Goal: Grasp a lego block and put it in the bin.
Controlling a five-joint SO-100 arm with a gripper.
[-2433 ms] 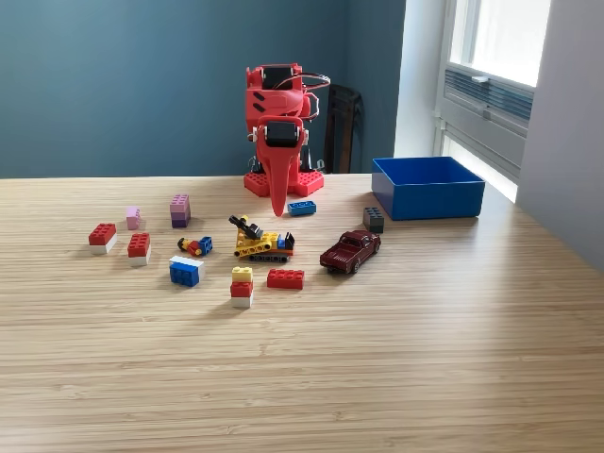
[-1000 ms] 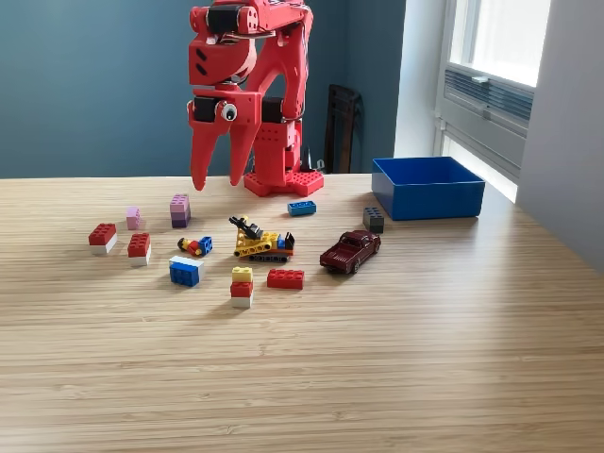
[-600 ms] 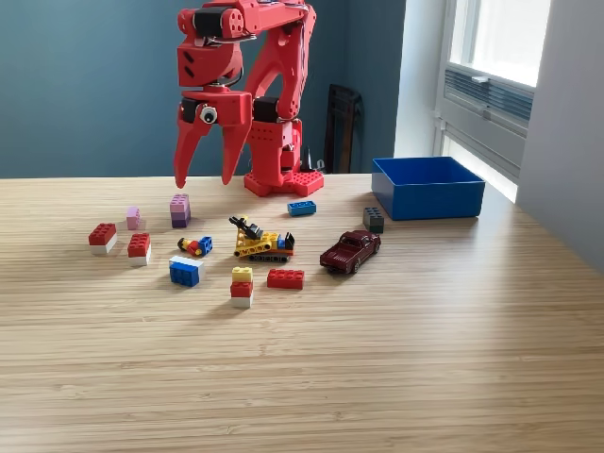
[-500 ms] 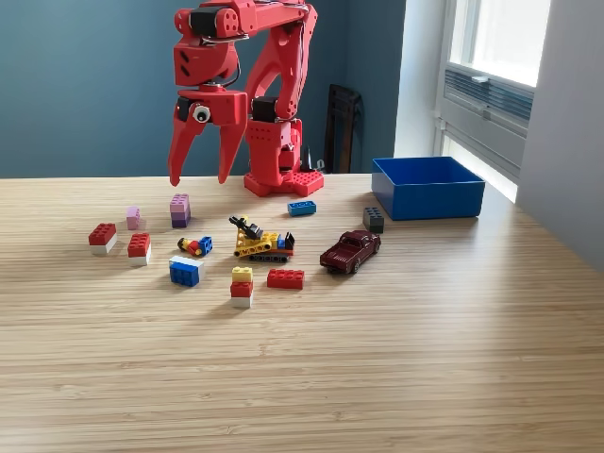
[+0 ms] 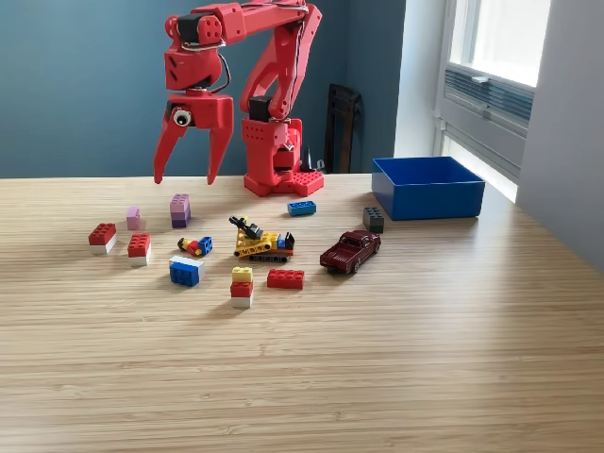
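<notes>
Many lego blocks are lying scattered toward the table's [image 5: 396,359] far edge, none showing readable writing.
One red gripper [image 5: 183,178] is hanging spread open and empty, above the purple block [image 5: 179,209] near the far edge; the blue bin [image 5: 427,187] is sitting well apart, by the far right corner.

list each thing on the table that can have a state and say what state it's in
gripper: open, fingers spread, empty, above the table
bin: open-topped, no block seen inside
toy car: on its wheels
purple block: upright, on the table
flat red block: lying flat
yellow-red-white stack: standing
small blue block: lying flat near the arm's base
</notes>
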